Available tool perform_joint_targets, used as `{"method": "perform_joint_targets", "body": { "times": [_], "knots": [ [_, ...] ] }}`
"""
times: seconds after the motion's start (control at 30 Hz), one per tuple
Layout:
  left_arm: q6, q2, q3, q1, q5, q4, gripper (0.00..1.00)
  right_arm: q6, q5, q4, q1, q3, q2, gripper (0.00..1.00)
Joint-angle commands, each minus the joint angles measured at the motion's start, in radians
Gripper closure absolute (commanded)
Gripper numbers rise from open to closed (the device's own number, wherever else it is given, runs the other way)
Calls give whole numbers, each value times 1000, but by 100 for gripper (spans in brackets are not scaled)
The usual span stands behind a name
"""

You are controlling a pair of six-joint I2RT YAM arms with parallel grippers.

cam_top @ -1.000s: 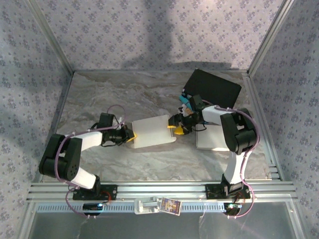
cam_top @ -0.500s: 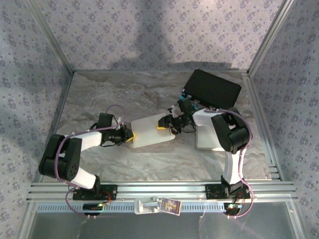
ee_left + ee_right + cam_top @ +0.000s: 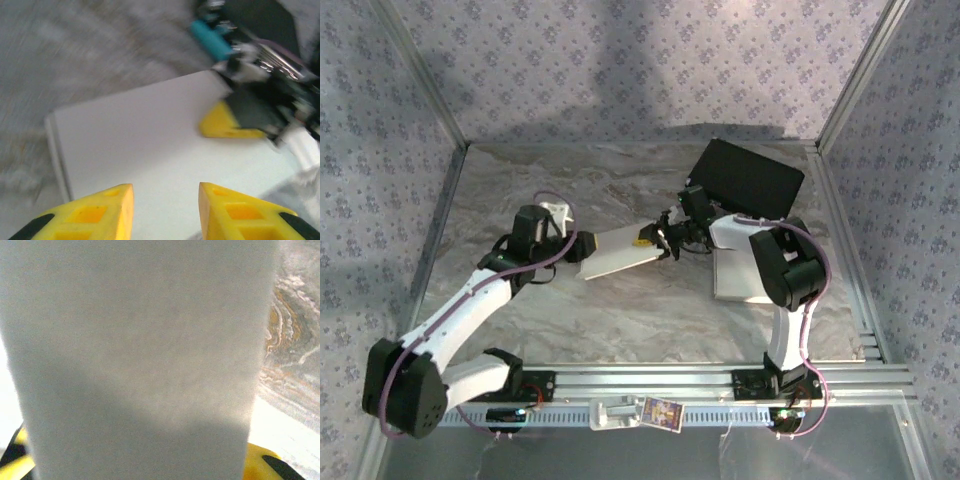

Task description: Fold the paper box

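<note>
1. The paper box (image 3: 618, 252) lies near the middle of the marbled surface (image 3: 520, 190), its long side running left to right and its right end nearer the far edge. From above it shows as a flat white panel.
2. The left end effector (image 3: 582, 248) is at the box's left end. In the left wrist view (image 3: 166, 210) its two yellow fingertips stand apart, with nothing pinched between them. The white top of the box (image 3: 150, 135) shows through the gap.
3. The right end effector (image 3: 650, 241) is at the box's right end. The left wrist view shows one of its yellow fingers (image 3: 227, 122) lying on the top face of the panel, beside the right edge.
4. In the right wrist view a white panel of the box (image 3: 140, 365) stands close before the camera. A yellow fingertip (image 3: 262, 460) peeks out at each lower corner. I cannot tell whether this end effector is clamped on the panel.
5. A black case (image 3: 748, 178) sits in the far right corner of the surface.
6. A flat white sheet (image 3: 735, 280) lies near the right edge, under the right arm.
</note>
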Motion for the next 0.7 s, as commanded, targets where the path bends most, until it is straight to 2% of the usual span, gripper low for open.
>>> {"method": "perform_joint_targets", "body": {
  "times": [0.0,0.1,0.2,0.43,0.67],
  "knots": [
    [349,-40,36,-108,-99,-121,61,115,6,-241,-27,51,-38,75],
    [619,-76,31,-250,-131,-177,57,132,-34,-380,-58,94,-47,75],
    [769,-85,25,-325,-176,-215,52,73,-66,-548,-89,153,-46,75],
    [902,33,57,-365,-357,-176,41,-7,-111,-759,-101,220,-38,74],
    [940,120,59,-393,-364,-122,41,11,-131,-765,-102,196,-56,74]
  ]
}}
